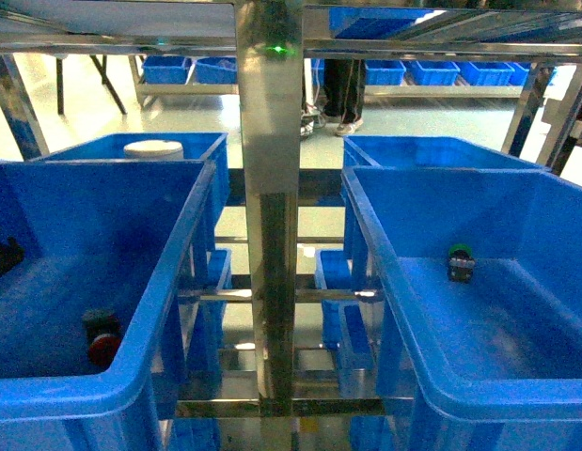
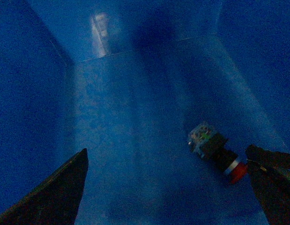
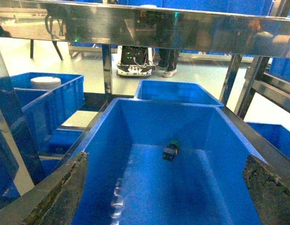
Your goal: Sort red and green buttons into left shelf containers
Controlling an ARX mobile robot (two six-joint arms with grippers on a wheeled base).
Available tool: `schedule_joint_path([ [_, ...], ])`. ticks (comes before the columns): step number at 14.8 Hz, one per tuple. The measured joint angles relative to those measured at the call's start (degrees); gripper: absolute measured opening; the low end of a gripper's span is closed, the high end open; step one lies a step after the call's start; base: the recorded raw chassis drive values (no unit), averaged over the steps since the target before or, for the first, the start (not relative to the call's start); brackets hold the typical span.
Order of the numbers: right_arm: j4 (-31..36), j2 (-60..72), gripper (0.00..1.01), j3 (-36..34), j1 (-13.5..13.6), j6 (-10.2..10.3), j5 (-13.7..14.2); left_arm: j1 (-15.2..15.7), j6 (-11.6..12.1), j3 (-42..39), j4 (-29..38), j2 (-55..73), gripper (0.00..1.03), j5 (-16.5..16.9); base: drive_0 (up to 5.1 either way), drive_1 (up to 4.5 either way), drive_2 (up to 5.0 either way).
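While the red button (image 2: 215, 151) lies on its side on the left bin (image 1: 131, 376) floor, the left gripper (image 2: 173, 197) hangs over it, fingers spread, empty. Recommend shifting rightward to centre it before closing. The right gripper (image 3: 168, 197), also spread and empty, faces the green button (image 3: 171, 150) in the right bin (image 3: 135, 122).

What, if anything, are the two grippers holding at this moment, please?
Nothing is held. Both grippers are open: the left gripper hangs beside the red button, and the right gripper is well short of the green button.

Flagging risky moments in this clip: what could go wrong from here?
The red button lies on its side close to the left gripper's right finger; closing could nudge it away rather than catch it. The bin's high walls crowd the arm. The green button sits far down the right bin, a deep reach for the right gripper.
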Motion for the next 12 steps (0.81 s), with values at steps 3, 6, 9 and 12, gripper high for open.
schedule_joint_path([
  [3, 0.0, 0.0, 0.98, 0.0, 0.0, 0.0, 0.0, -0.3, -3.4, -7.5, 6.9, -6.3, 0.98, 1.9, 0.0, 0.0, 0.0],
  [6, 0.0, 0.0, 0.98, 0.0, 0.0, 0.0, 0.0, 1.2, -7.3, -12.5, 11.3, -13.4, 0.98, 5.9, 0.0, 0.0, 0.0],
  [9, 0.0, 0.0, 0.98, 0.0, 0.0, 0.0, 0.0, 4.4, -12.4, -21.3, 9.5, -26.8, 0.98, 10.6, 0.0, 0.0, 0.0],
  [12, 0.0, 0.0, 0.98, 0.0, 0.0, 0.0, 0.0, 6.5, -16.8, -31.0, 3.6, -52.0, 0.98, 15.3, 0.0, 0.0, 0.0],
])
